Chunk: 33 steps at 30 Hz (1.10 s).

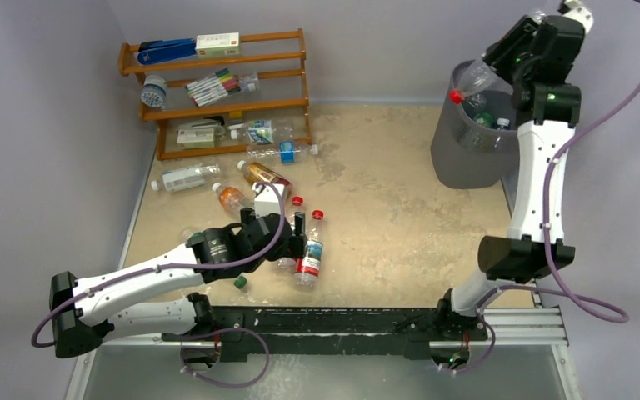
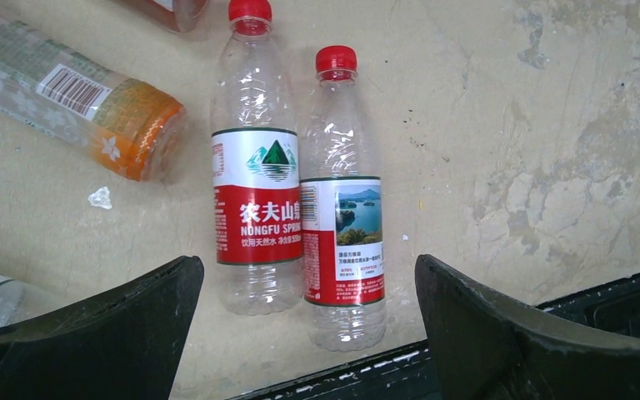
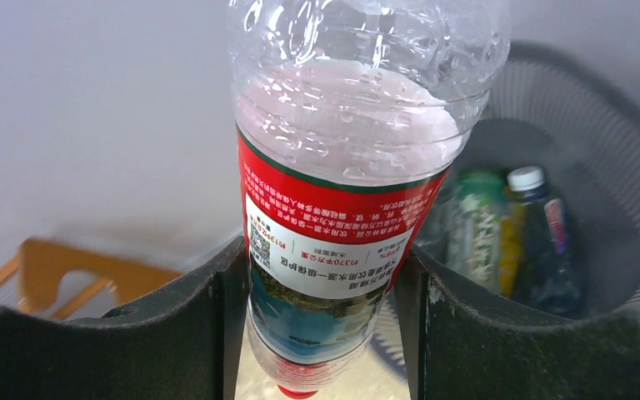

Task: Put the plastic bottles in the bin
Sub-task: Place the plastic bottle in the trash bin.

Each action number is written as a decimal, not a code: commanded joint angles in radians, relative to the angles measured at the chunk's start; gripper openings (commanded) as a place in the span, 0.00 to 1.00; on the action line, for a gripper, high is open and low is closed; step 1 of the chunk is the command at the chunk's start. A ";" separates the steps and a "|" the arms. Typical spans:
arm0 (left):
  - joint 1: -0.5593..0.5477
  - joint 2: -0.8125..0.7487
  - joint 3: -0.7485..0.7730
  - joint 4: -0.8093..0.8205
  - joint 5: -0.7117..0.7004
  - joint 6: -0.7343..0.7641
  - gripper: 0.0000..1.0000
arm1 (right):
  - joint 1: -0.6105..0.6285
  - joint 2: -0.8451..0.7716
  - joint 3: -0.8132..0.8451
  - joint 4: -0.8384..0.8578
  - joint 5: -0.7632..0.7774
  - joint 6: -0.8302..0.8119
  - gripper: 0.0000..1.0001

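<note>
With the left arm [image 1: 133, 283]: reaches low and forward over the bench [image 1: 400, 208], elbow bent close to the base, wrist tipped down toward the surface; holds the left jaws wide apart, gripping nothing; frames between them, just ahead of the tips, a pair of clear red-capped bottles lying side by side and touching, caps pointing away from the jaws; places the mountain-label bottle [image 2: 256, 192] nearer the left-hand jaw and the lake-label bottle [image 2: 342, 225] nearer the right-hand one, with its base a little closer to the jaws; shows an orange-based bottle [image 2: 92, 104] lying aslant farther ahead, out beyond the left-hand jaw.

With the right arm [image 1: 537, 167]: rears up tall from the base, forearm rising almost straight, wrist folded over high above the bin [image 1: 458, 162]; clamps the right jaws shut on the held bottle [image 3: 342, 208] across its red label; carries it in the air, cap end below the jaws and clear base above them, tilted over the bin's rim; shows, beyond the right-hand jaw and down inside the mesh, a green-labelled bottle [image 3: 477, 233] and a dark white-capped bottle [image 3: 546, 242] side by side.
</note>
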 commanded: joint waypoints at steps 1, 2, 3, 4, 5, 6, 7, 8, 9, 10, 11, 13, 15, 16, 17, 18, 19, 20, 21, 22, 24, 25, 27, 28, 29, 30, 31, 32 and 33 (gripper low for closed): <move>-0.005 0.040 0.064 0.057 0.016 0.024 1.00 | -0.123 0.072 0.064 0.075 -0.091 -0.049 0.50; -0.005 0.049 0.065 0.066 0.017 0.017 1.00 | -0.147 0.092 0.075 0.083 -0.095 -0.051 0.50; -0.005 0.058 0.067 0.076 0.019 0.011 1.00 | -0.167 0.115 0.088 0.086 -0.095 -0.053 0.50; -0.005 0.070 0.071 0.082 0.020 0.006 1.00 | -0.194 0.135 0.102 0.086 -0.102 -0.055 0.50; -0.005 0.082 0.075 0.088 0.021 -0.001 1.00 | -0.211 0.154 0.114 0.087 -0.112 -0.055 0.50; -0.005 0.095 0.079 0.090 0.019 -0.006 1.00 | -0.222 0.171 0.124 0.090 -0.114 -0.058 0.50; -0.005 0.107 0.083 0.093 0.017 -0.014 1.00 | -0.228 0.188 0.137 0.088 -0.111 -0.065 0.51; -0.005 0.121 0.085 0.098 0.015 -0.023 1.00 | -0.233 0.205 0.151 0.083 -0.105 -0.071 0.52; -0.005 0.131 0.086 0.105 0.013 -0.027 1.00 | -0.234 0.218 0.161 0.077 -0.100 -0.079 0.54; -0.005 0.140 0.084 0.113 0.013 -0.034 1.00 | -0.235 0.229 0.167 0.072 -0.096 -0.087 0.56; -0.005 0.148 0.083 0.120 0.014 -0.041 1.00 | -0.234 0.235 0.169 0.069 -0.097 -0.091 0.60; -0.004 0.165 0.087 0.124 0.021 -0.055 1.00 | -0.235 0.232 0.152 0.069 -0.102 -0.098 0.72; -0.005 0.173 0.096 0.119 0.021 -0.063 1.00 | -0.235 0.211 0.120 0.085 -0.116 -0.101 0.79; -0.004 0.173 0.100 0.112 0.014 -0.067 1.00 | -0.235 0.195 0.102 0.095 -0.123 -0.103 0.82; -0.004 0.171 0.103 0.105 0.006 -0.068 1.00 | -0.235 0.180 0.086 0.103 -0.129 -0.103 0.85; -0.004 0.167 0.103 0.101 0.001 -0.069 1.00 | -0.235 0.165 0.070 0.108 -0.132 -0.102 0.88; -0.004 0.163 0.102 0.095 -0.006 -0.068 1.00 | -0.235 0.149 0.060 0.109 -0.139 -0.103 0.90; -0.005 0.159 0.102 0.092 -0.011 -0.068 1.00 | -0.235 0.134 0.046 0.110 -0.144 -0.105 0.91; -0.005 0.156 0.103 0.088 -0.015 -0.065 1.00 | -0.234 0.114 0.032 0.112 -0.138 -0.107 0.92; -0.005 0.156 0.104 0.085 -0.018 -0.063 1.00 | -0.235 0.095 0.015 0.122 -0.137 -0.120 0.92; -0.005 0.158 0.108 0.079 -0.021 -0.058 1.00 | -0.234 0.044 -0.031 0.131 -0.176 -0.132 0.92; -0.005 0.162 0.111 0.077 -0.023 -0.057 1.00 | -0.231 0.020 -0.058 0.134 -0.202 -0.131 0.93; -0.005 0.168 0.124 0.073 -0.022 -0.055 1.00 | -0.222 -0.035 -0.114 0.154 -0.275 -0.134 0.93; -0.005 0.173 0.130 0.071 -0.023 -0.055 1.00 | -0.213 -0.063 -0.138 0.156 -0.297 -0.134 0.93; -0.005 0.174 0.136 0.069 -0.024 -0.055 1.00 | -0.198 -0.089 -0.158 0.158 -0.321 -0.136 0.93; -0.005 0.175 0.139 0.068 -0.026 -0.055 1.00 | -0.182 -0.111 -0.177 0.160 -0.343 -0.141 0.93; -0.005 0.173 0.141 0.067 -0.028 -0.056 1.00 | -0.163 -0.138 -0.192 0.155 -0.352 -0.142 0.93; -0.005 0.169 0.141 0.068 -0.030 -0.058 1.00 | -0.139 -0.155 -0.206 0.148 -0.359 -0.148 0.93; -0.005 0.167 0.140 0.069 -0.033 -0.059 1.00 | -0.112 -0.170 -0.219 0.140 -0.364 -0.153 0.93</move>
